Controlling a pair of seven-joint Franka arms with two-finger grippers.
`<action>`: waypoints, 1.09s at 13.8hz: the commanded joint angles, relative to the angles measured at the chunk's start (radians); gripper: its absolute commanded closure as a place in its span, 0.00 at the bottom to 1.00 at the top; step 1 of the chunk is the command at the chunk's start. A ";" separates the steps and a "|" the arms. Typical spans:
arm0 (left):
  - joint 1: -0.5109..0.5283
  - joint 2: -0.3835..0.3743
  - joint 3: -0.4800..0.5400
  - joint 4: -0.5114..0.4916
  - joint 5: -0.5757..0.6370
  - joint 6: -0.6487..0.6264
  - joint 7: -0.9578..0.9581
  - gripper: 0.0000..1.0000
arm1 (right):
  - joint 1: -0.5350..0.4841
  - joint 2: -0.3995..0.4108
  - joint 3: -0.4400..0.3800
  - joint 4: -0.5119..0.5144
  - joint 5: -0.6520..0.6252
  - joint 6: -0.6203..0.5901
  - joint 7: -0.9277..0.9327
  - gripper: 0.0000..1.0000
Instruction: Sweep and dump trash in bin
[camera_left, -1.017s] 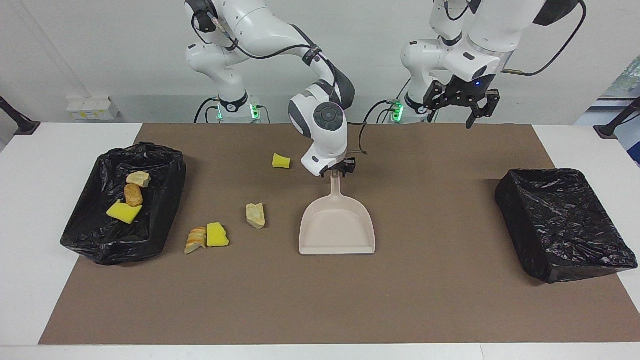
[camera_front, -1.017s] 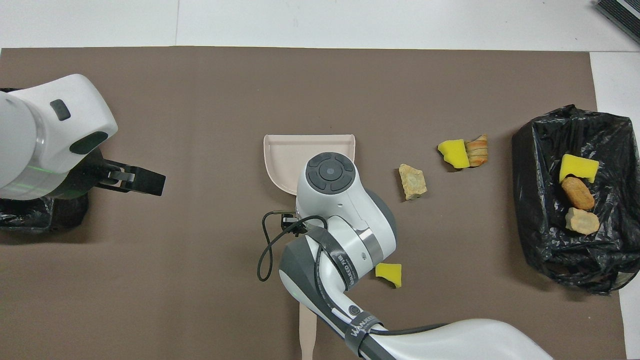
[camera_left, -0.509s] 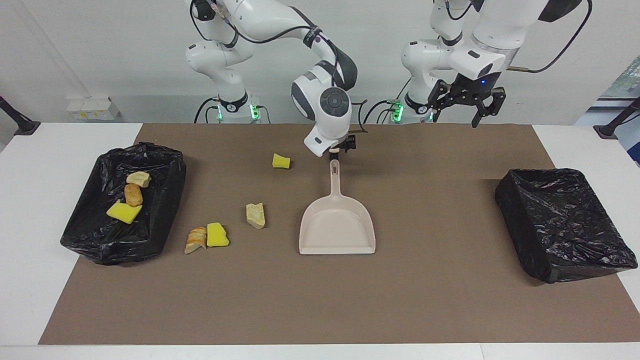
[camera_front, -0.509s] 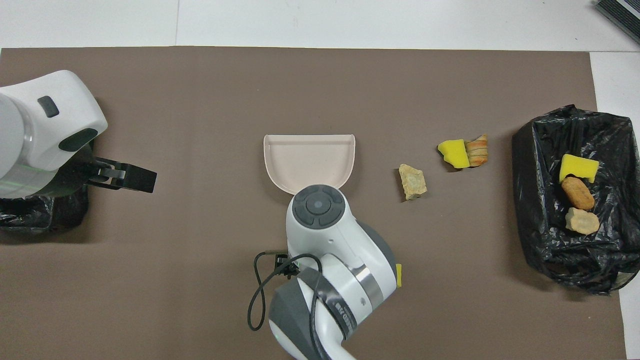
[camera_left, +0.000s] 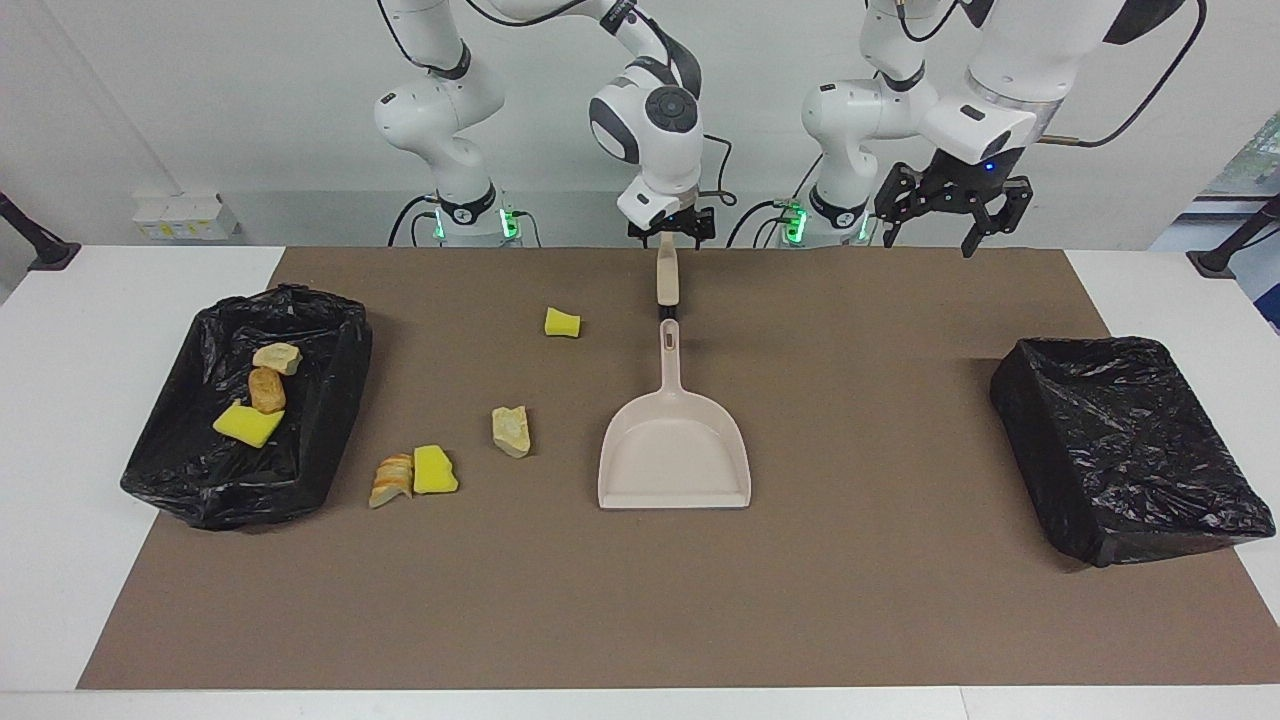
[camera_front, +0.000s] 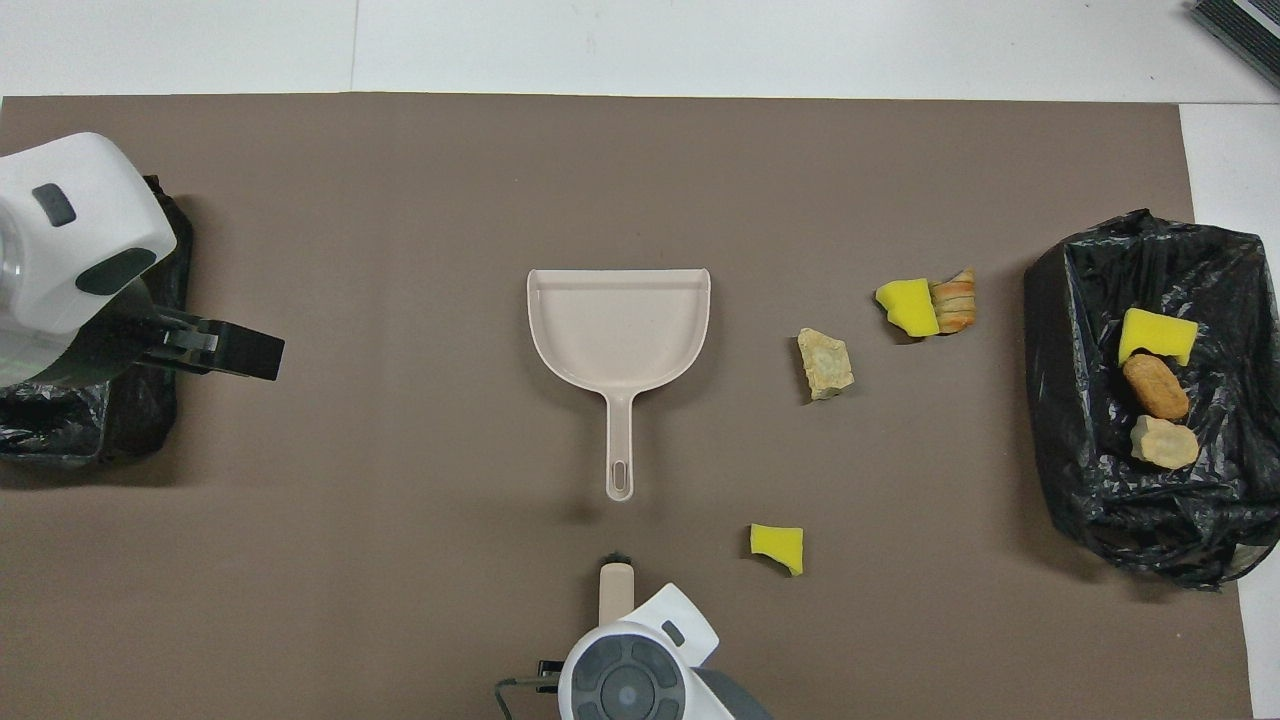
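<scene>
Beige dustpan (camera_left: 673, 450) flat on brown mat (camera_left: 880, 600); right claw (camera_left: 671, 232) open over brush handle (camera_left: 667, 278); left claw (camera_left: 945, 225) open, raised.

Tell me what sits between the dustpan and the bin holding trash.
Three scraps: a tan lump closest to the dustpan, then a yellow chunk touching a golden-brown lump near the bin. Both views show it.
</scene>
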 joint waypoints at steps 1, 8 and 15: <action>0.014 0.001 -0.011 0.010 0.017 -0.018 0.026 0.00 | 0.042 -0.092 -0.001 -0.105 0.030 0.036 0.046 0.00; -0.035 -0.005 0.141 -0.007 0.017 -0.027 0.183 0.00 | 0.131 -0.091 -0.001 -0.195 0.032 0.170 0.116 0.01; -0.069 -0.011 0.222 -0.005 0.017 -0.027 0.173 0.00 | 0.132 -0.088 -0.001 -0.194 0.033 0.156 0.122 1.00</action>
